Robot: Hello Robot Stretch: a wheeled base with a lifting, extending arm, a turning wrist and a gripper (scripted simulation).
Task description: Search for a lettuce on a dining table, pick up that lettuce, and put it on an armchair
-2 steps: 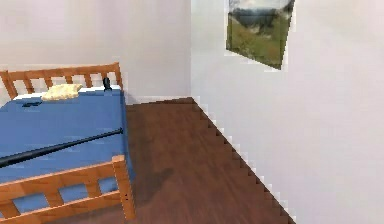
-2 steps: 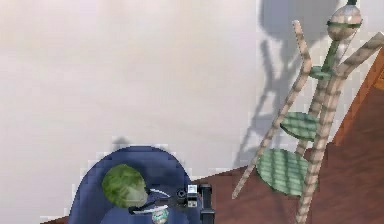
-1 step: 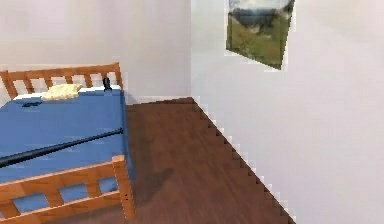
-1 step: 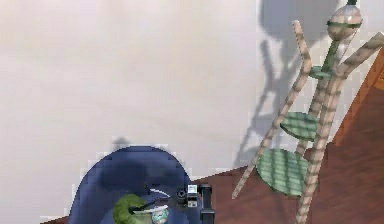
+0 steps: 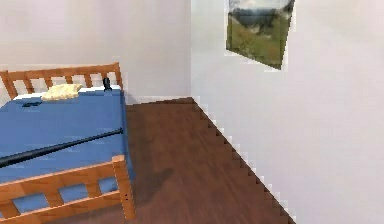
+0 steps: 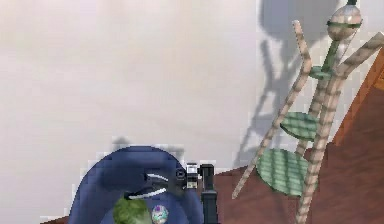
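A dark blue armchair (image 6: 105,180) with a rounded back sits at the bottom of the arm side view, against a white wall. On its seat lies a leafy green lump that looks like the lettuce (image 6: 128,212), with a small pale blob (image 6: 159,212) beside it. The arm (image 6: 209,205) rises from the bottom edge, and its white marker squares stand just above the chair's right side. The gripper (image 6: 160,181) reaches left from them over the seat. With the green lump lying on the seat at it, I cannot tell whether the gripper holds anything.
A tall leaning wooden stand (image 6: 305,120) with green striped shelves fills the arm side view's right. In the forward view a wooden bed (image 5: 60,130) with a blue cover stands at left, a landscape picture (image 5: 260,30) hangs on the right wall, and brown floor (image 5: 190,160) runs between.
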